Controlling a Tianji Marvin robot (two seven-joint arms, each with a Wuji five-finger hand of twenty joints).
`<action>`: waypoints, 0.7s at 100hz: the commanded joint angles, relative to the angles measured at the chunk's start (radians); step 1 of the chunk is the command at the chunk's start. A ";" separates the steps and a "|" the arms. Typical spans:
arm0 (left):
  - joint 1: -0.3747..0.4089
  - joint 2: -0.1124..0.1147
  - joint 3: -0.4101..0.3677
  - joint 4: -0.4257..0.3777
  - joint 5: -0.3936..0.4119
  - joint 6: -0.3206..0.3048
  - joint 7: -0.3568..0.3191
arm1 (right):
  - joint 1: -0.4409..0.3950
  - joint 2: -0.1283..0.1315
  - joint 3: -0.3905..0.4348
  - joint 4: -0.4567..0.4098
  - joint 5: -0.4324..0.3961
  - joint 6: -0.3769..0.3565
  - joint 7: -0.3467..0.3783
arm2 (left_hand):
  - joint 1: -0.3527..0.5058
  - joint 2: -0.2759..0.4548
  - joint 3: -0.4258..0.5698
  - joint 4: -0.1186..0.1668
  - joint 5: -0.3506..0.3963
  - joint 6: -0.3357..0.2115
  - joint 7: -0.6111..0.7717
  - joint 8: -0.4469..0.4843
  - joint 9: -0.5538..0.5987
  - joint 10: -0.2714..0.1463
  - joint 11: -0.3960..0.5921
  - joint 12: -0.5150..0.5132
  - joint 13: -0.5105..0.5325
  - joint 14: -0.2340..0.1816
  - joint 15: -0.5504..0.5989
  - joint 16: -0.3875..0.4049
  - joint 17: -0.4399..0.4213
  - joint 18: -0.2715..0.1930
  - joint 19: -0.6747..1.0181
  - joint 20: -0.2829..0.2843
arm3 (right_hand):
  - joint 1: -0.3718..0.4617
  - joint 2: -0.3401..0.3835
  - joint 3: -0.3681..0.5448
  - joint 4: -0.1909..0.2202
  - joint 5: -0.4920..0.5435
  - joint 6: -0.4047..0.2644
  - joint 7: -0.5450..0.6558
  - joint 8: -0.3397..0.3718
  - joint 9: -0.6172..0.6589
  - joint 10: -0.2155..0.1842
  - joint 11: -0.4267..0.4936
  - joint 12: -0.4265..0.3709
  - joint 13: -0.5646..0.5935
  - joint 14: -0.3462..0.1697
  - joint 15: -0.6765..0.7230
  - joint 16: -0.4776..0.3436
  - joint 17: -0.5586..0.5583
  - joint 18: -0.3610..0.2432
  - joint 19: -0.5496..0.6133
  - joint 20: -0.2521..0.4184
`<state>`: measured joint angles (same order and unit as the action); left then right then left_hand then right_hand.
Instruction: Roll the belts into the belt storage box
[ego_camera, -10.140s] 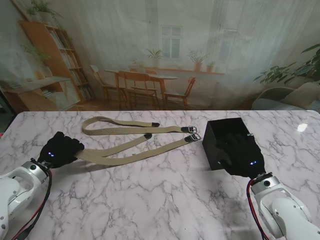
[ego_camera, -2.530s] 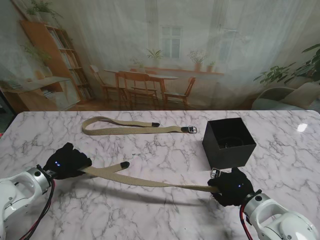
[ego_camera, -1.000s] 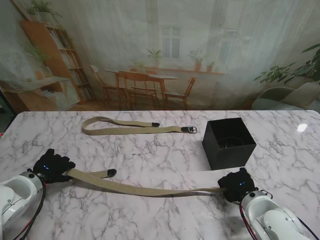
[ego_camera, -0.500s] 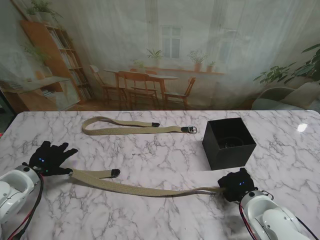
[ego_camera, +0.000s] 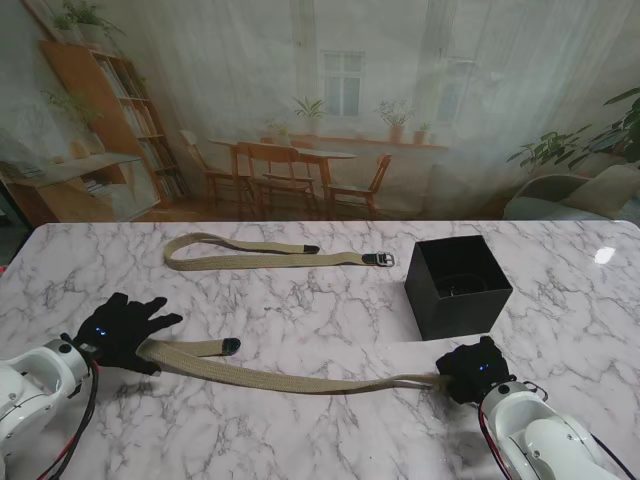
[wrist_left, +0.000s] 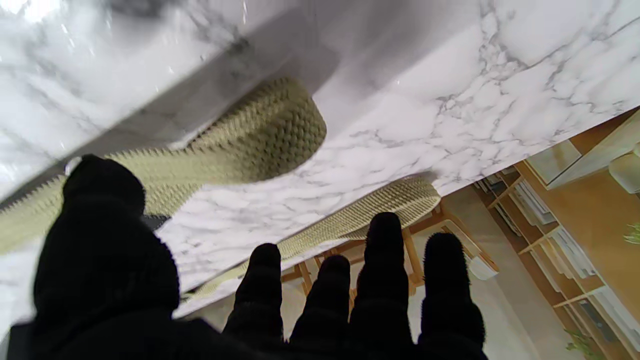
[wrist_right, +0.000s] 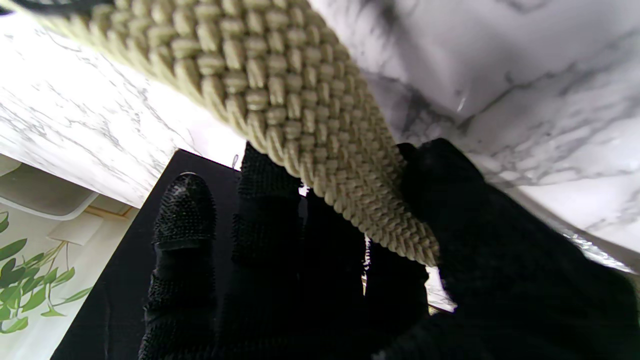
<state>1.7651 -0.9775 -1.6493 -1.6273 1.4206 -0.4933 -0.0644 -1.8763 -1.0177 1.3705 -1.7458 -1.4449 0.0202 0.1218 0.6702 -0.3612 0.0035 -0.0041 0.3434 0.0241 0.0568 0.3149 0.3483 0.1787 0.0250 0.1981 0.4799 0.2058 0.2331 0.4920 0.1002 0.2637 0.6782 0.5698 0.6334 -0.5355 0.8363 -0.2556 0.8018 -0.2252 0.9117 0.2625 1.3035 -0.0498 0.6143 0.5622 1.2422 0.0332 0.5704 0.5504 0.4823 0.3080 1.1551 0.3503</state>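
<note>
Woven khaki webbing, a belt (ego_camera: 290, 377), lies stretched across the near part of the marble table (ego_camera: 330, 440). At its left end it folds back on itself, and the black tip (ego_camera: 231, 345) rests on the marble. The left hand (ego_camera: 122, 332) hovers over that fold with fingers (wrist_left: 382, 260) spread wide, holding nothing; half a second ago it sat farther left, off the belt, and a second ago it was closed on the fold. At right, the right hand (ego_camera: 472, 368) is clamped on the buckle end, as before. A second belt (ego_camera: 265, 253) lies folded farther from me, untouched. The black box (ego_camera: 457, 283) stands just beyond the right hand. The webbing looks light, limp and rough enough to grip; the buckle end seems the best place to start a roll.
</note>
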 joint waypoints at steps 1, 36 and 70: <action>0.020 0.004 0.004 -0.007 0.029 -0.005 -0.019 | -0.002 0.000 -0.002 0.003 -0.002 0.009 0.001 | -0.011 -0.042 -0.019 -0.030 -0.049 -0.019 -0.026 -0.019 -0.064 0.008 -0.017 -0.021 -0.033 0.006 -0.029 -0.013 -0.015 0.006 -0.036 -0.021 | 0.048 0.023 0.072 0.008 0.029 -0.046 0.048 -0.012 0.040 -0.009 0.017 0.009 0.034 0.000 0.042 0.009 -0.001 0.001 0.016 0.007; 0.009 0.008 0.038 0.055 0.052 0.054 0.028 | 0.001 -0.001 -0.008 0.008 0.001 0.019 0.001 | 0.345 0.115 0.107 -0.005 0.099 -0.104 0.102 -0.013 0.077 -0.141 0.112 -0.042 0.119 -0.077 0.010 -0.039 0.074 -0.086 0.089 -0.019 | 0.049 0.028 0.069 0.009 0.029 -0.046 0.048 -0.012 0.038 -0.010 0.026 0.011 0.034 0.000 0.042 0.009 -0.002 0.000 0.016 0.006; -0.026 0.013 0.065 0.113 0.070 0.114 0.073 | -0.003 -0.002 -0.002 0.008 0.002 0.025 -0.006 | 0.561 0.167 0.080 0.000 0.345 -0.049 0.644 0.375 0.422 -0.139 0.263 0.241 0.214 -0.062 0.102 0.059 0.108 -0.038 0.219 -0.004 | 0.054 0.035 0.066 0.010 0.025 -0.044 0.046 -0.013 0.037 -0.007 0.029 0.011 0.034 0.001 0.044 0.010 -0.002 0.001 0.017 0.006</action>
<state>1.7384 -0.9670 -1.5795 -1.5153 1.4756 -0.3868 0.0385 -1.8752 -1.0197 1.3659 -1.7413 -1.4401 0.0396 0.1121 1.1043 -0.2887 0.0243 -0.0217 0.5774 -0.0309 0.5486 0.6727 0.7324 0.0186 0.2789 0.3847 0.6756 0.1264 0.3076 0.5324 0.2101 0.1902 0.8698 0.5586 0.6334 -0.5355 0.8364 -0.2559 0.8018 -0.2252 0.9118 0.2617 1.3035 -0.0498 0.6145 0.5637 1.2422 0.0332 0.5704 0.5504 0.4824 0.3080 1.1551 0.3503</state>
